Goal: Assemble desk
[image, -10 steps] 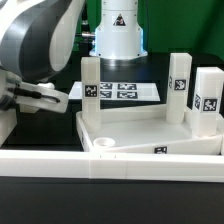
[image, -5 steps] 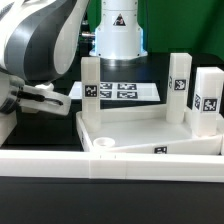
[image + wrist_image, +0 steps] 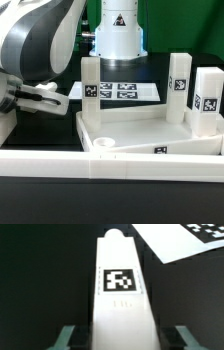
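We see the desk top (image 3: 140, 130) lying upside down in the middle of the exterior view. Three legs stand up from its corners: one (image 3: 91, 88) at the back on that view's left, and two (image 3: 179, 85) (image 3: 209, 103) on its right. The arm (image 3: 40, 45) fills the upper left of that view, and its gripper shows at the left edge. The wrist view shows the fourth leg (image 3: 121, 291), a white one with a black tag, lying on the dark table between the two fingers (image 3: 68, 335). The fingers sit close on each side of it. They squeeze it now. A corner of the marker board (image 3: 185, 238) lies near the leg's tip. In the exterior view, the board (image 3: 115, 90) lies behind the desk top.
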Tool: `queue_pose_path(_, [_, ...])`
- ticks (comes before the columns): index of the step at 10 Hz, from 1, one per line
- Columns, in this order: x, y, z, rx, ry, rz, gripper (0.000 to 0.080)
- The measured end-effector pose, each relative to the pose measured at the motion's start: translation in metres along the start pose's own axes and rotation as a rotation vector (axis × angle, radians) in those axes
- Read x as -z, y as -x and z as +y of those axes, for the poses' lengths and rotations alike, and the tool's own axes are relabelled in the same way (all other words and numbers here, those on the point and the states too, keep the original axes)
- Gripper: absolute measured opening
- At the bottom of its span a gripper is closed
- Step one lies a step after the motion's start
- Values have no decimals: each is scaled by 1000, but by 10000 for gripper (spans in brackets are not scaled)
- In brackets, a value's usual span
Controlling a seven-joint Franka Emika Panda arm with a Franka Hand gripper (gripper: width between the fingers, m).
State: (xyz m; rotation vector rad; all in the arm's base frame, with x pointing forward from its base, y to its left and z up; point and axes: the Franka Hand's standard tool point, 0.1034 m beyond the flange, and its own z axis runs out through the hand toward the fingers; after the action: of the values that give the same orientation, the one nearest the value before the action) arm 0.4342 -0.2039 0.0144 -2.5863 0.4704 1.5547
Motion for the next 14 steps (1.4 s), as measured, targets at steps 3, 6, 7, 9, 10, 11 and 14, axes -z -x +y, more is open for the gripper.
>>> queue_pose_path(3, [34,40,-8,5,-28,-38,290])
queue_pose_path(6, [61,58,-3,-29,-42,-17,290])
queue_pose_path(7, [64,54,-3,-27,-36,9,290])
queue_pose_path(9, [71,47,-2,-25,-28,71,290])
queue_pose_path(10, [78,46,-5,-19,-23,138,290])
queue_pose_path(11, [89,53,-13,-30,-27,192,290])
queue_pose_path(14, [118,61,-32,-124,-69,336,290])
